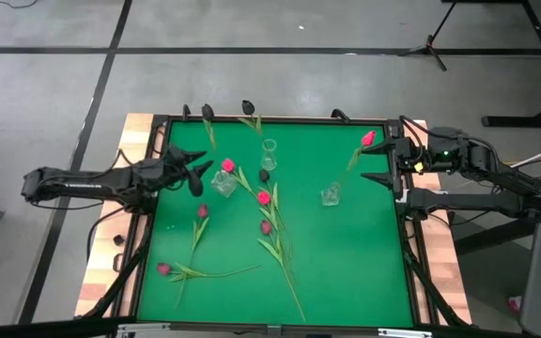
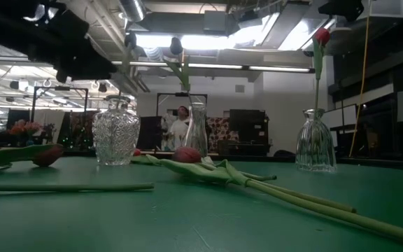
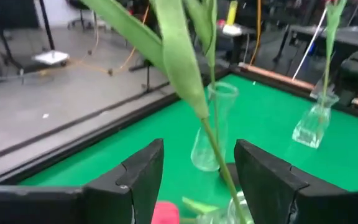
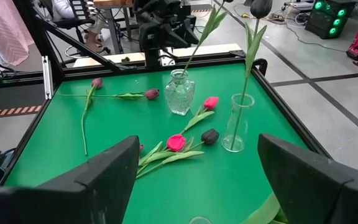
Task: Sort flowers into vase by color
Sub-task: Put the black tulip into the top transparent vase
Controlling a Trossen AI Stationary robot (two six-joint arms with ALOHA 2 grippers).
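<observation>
**Leaning tulip could snag as my left arm backs off**

My left gripper [image 1: 201,178] sits just beside the cut vase [image 1: 224,185], over the left part of the mat [image 1: 346,263]. Its fingers are partly open and grip nothing. The tulip [image 3: 185,74] runs up between them, with a gap on each side as far as I can see.

The tulip's foot is in the cut vase. Its long axis rises from there and leans toward the table's far edge, a little to my left. The head, which looks dark, hangs out near the far rim.

The risks, as I judge them:
- If I draw back crooked, a finger may catch the stem or its broad leaf and drag the tulip out, or tip the vase.
- The lean is steep, so a light knock could swing the head round.
- The slim vase [image 1: 269,150] already holds a dark-headed tulip, so this one may belong there. I cannot tell the two shades apart for sure.

My right gripper [image 1: 381,161] waits at the right edge, spread wide and empty.
</observation>
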